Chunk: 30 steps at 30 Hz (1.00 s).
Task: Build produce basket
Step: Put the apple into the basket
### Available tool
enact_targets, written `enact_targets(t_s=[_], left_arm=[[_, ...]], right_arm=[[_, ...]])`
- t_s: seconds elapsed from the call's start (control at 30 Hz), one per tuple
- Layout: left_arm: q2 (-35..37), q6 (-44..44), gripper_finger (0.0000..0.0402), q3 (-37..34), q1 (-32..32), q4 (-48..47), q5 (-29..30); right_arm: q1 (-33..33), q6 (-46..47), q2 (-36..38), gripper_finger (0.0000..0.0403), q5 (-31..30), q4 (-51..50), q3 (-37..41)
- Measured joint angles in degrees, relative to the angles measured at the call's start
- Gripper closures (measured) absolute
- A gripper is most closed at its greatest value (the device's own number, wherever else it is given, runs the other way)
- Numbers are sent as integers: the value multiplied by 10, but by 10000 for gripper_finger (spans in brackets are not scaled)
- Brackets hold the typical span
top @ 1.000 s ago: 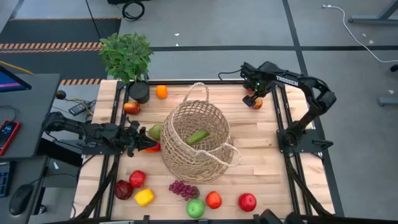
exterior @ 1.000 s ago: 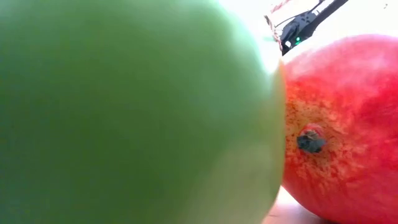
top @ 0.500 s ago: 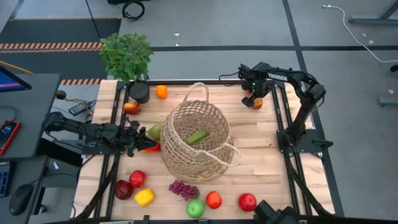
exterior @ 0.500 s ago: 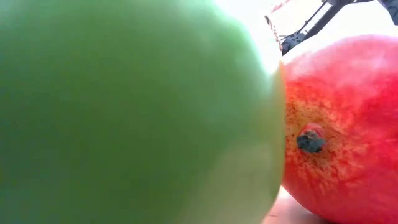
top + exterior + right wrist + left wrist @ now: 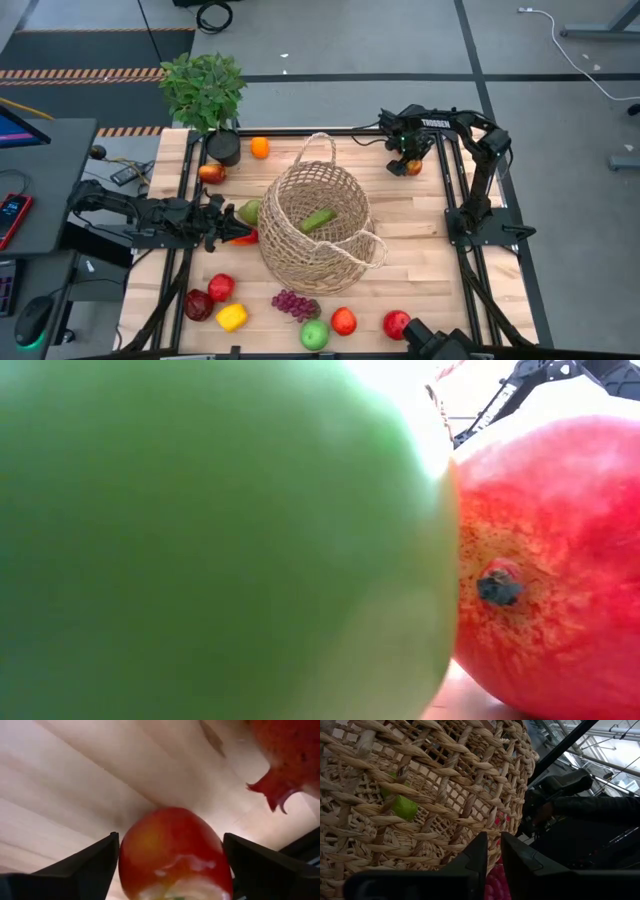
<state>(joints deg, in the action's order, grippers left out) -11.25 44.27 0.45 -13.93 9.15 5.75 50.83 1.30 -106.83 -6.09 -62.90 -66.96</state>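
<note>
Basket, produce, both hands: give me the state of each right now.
Basket: upright, holding one green piece.
Red apple: on the table's far right corner, between the right hand's fingers.
Right hand: open around the apple.
Left hand: shut, beside the basket wall.

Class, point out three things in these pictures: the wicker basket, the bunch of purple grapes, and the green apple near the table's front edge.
basket point(image 5: 345, 262): high view, on its woven front wall.
purple grapes point(image 5: 295, 304): high view, on the middle of the bunch.
green apple point(image 5: 315, 335): high view, on the top of the fruit.
</note>
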Motion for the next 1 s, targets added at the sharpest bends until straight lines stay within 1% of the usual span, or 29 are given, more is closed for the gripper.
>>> enact_targets(t_s=[0.23, 0.33, 0.5, 0.6, 0.8, 1.0], left_arm=[[0, 0, 343, 0, 0, 0, 0], [0, 0, 344, 0, 0, 0, 0], [0, 0, 339, 0, 0, 0, 0], [0, 0, 339, 0, 0, 0, 0], [0, 0, 344, 0, 0, 0, 0], [0, 0, 339, 0, 0, 0, 0]], right_arm=[[0, 0, 0, 106, 2, -4, 0], [0, 5, 0, 117, 15, -20, 0], [-8, 24, 17, 106, 99, -27, 0], [-18, 39, 41, 101, 119, -14, 0], [-36, 59, 116, 112, 168, 2, 0], [-56, 90, 205, 104, 231, 28, 0]])
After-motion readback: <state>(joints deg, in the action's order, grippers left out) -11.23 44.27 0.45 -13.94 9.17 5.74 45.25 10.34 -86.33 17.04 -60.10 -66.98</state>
